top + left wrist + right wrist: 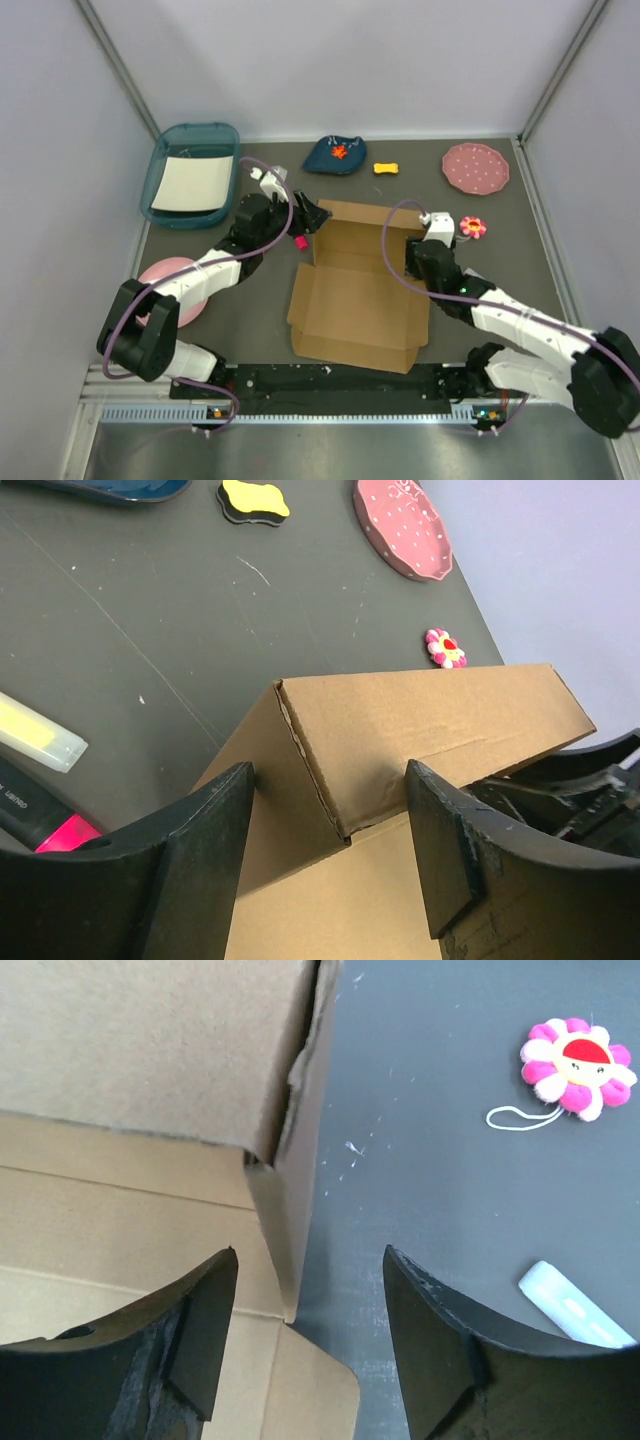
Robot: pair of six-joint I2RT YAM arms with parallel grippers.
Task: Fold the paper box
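The paper box, a plain brown corrugated cardboard mailer (360, 300), lies open in the middle of the dark grey desk (250, 320), with my two pairs of jaws at its far corners.
Its base lies flat toward the near edge and its far wall is raised. My left jaws stand apart, straddling the far-left corner where that wall meets the side flap; I cannot tell whether either finger touches cardboard. My right jaws stand apart too, one finger over the box floor, the other over bare desk, the right side wall between them with gaps showing. A pink flower-shaped plush toy (578, 1065) lies toward the right edge.
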